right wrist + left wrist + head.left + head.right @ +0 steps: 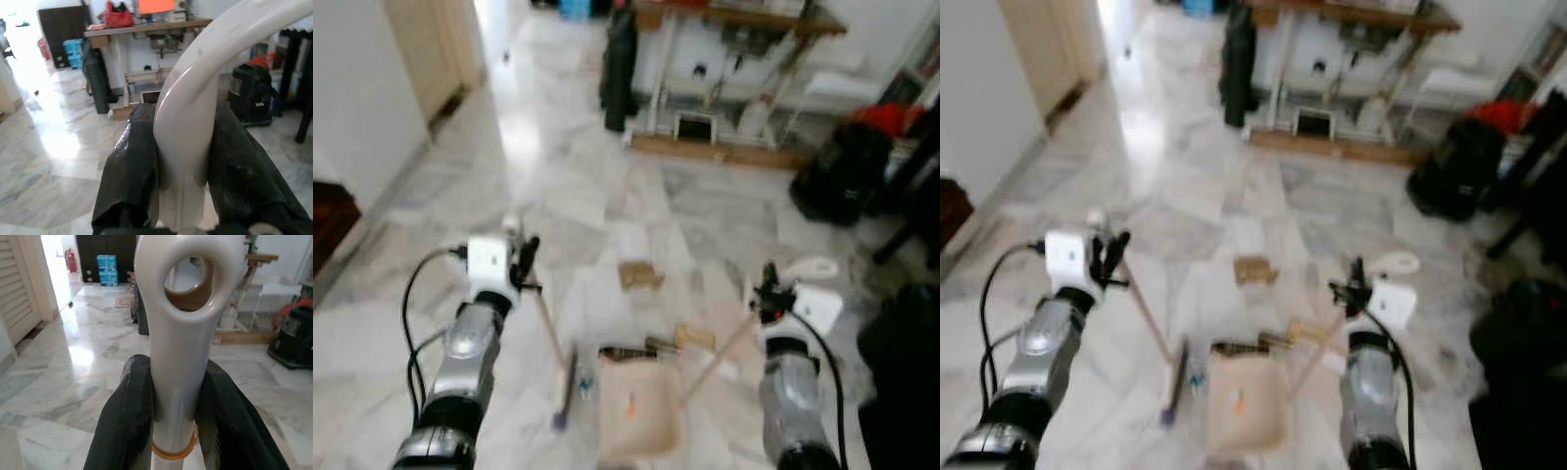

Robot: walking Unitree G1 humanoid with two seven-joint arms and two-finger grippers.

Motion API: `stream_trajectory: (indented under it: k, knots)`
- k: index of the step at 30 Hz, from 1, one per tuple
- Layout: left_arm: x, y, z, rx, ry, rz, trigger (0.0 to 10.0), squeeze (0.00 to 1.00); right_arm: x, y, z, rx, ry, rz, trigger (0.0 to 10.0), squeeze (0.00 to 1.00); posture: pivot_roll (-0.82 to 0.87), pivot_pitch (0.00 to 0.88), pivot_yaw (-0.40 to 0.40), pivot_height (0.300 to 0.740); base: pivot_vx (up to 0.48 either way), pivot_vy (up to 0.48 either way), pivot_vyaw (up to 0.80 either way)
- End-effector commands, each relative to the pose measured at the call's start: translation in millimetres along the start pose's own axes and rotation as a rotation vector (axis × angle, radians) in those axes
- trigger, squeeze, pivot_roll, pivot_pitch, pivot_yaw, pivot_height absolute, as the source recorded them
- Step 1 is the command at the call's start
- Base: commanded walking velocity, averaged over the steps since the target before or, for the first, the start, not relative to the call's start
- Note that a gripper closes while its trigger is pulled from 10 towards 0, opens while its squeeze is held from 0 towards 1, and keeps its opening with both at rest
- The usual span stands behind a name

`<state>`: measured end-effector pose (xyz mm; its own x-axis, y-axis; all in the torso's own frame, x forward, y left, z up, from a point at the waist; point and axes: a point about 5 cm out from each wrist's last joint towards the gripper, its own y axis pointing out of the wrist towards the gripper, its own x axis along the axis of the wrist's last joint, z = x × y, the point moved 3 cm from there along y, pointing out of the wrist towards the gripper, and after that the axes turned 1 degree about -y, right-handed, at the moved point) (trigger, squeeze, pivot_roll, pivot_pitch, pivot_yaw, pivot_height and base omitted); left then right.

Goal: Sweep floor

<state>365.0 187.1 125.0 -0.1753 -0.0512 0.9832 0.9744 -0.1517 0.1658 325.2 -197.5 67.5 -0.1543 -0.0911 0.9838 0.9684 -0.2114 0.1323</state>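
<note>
My left gripper [524, 260] is shut on the white top end of the broom handle [180, 338], black fingers [126, 427] pressing both sides. The stick slants down to the broom head [566, 388] on the marble floor. My right gripper [769, 294] is shut on the white curved grip of the dustpan handle [194, 103], whose wooden stick [720, 356] runs down to the beige dustpan [638, 403] lying between my arms. Cardboard scraps [639, 275] lie on the floor just beyond the pan, one piece [693, 338] near its far edge.
A wooden shelf unit [734, 88] stands at the back, with a tall black bag [620, 69] at its left. A black vacuum [842, 171] sits at the right, and a dark object [901, 372] is close by my right arm. A wall and door [431, 49] line the left.
</note>
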Motion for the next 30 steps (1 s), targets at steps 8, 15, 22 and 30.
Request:
stream_trajectory:
  k: [8,15,22,30]
  knots:
    - [9.0,3.9,-7.8,-0.024,0.001,-0.037,10.0,0.0,6.0,2.6,-9.3,-0.022,-0.013,-0.023,10.0,0.0,0.16,0.077,-0.072,0.74,0.0,0.0,0.0]
    - [10.0,4.4,-7.5,-0.025,0.006,-0.04,10.0,0.0,7.1,2.8,-9.7,-0.024,-0.011,-0.029,10.0,0.0,0.16,0.07,-0.07,0.74,0.0,0.0,0.0]
    - [11.3,4.7,-6.2,-0.027,0.012,-0.043,10.0,0.0,5.9,1.9,-8.8,-0.022,-0.01,-0.025,10.0,0.0,0.17,0.064,-0.069,0.74,0.237,0.0,0.0]
    - [11.4,4.2,-6.5,-0.03,0.013,-0.046,10.0,0.0,5.4,1.6,-7.8,-0.019,-0.009,-0.024,10.0,0.0,0.17,0.059,-0.069,0.74,0.304,0.0,0.0]
